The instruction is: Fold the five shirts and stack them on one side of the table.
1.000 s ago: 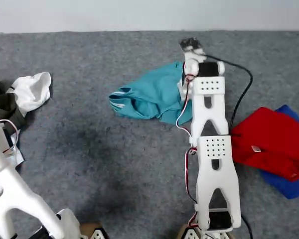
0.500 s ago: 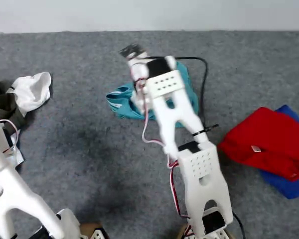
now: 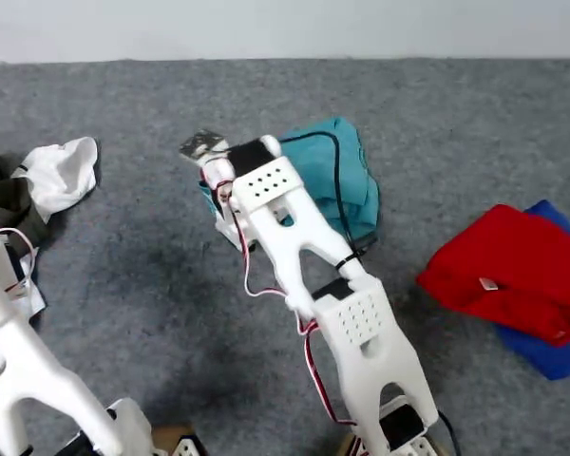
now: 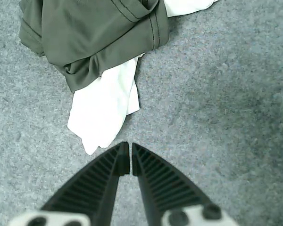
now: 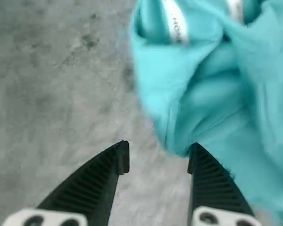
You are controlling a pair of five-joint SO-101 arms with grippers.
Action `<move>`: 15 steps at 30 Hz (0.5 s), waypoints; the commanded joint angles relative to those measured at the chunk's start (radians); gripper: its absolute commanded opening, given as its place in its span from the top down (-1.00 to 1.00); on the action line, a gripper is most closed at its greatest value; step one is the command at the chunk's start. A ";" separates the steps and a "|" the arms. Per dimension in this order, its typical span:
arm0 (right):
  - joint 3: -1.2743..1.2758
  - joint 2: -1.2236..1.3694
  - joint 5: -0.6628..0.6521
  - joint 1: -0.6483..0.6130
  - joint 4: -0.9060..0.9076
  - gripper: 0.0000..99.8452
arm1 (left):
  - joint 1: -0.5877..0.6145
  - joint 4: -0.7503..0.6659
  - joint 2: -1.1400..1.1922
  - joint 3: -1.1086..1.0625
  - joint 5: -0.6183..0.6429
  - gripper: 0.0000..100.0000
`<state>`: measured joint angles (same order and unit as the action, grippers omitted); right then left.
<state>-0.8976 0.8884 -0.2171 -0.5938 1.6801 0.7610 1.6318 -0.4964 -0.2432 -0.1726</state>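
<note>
— Left tool (image 4: 131, 149)?
— Pressed together, empty, just short of the white shirt (image 4: 104, 110).
— Right tool (image 5: 159, 147)?
— Spread around an edge of the teal shirt (image 5: 212, 94), mid-table (image 3: 123, 275). I'd drop lower, catch one layer only, then close.

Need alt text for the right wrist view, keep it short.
The right arm's open hand hangs over the edge of a crumpled teal shirt, with a bit of the fabric in the gap between its fingers. Grey carpet-like table surface lies beside the shirt.
</note>
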 commanded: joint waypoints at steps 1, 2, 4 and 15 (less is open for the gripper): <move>-0.008 0.061 -0.011 0.074 -0.148 0.58 | 0.005 -0.006 -0.025 0.004 0.009 0.97; -0.008 0.081 -0.011 0.090 -0.189 0.58 | 0.005 -0.006 -0.025 0.004 0.009 0.97; -0.008 0.119 -0.011 0.110 -0.249 0.60 | 0.005 -0.006 -0.025 0.004 0.009 0.97; -0.133 0.085 -0.011 0.107 -0.193 0.98 | 0.005 -0.006 -0.025 0.004 0.009 0.97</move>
<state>-0.9528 1.0311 -0.2140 -0.4818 1.4316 0.7610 1.6318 -0.4964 -0.2432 -0.1726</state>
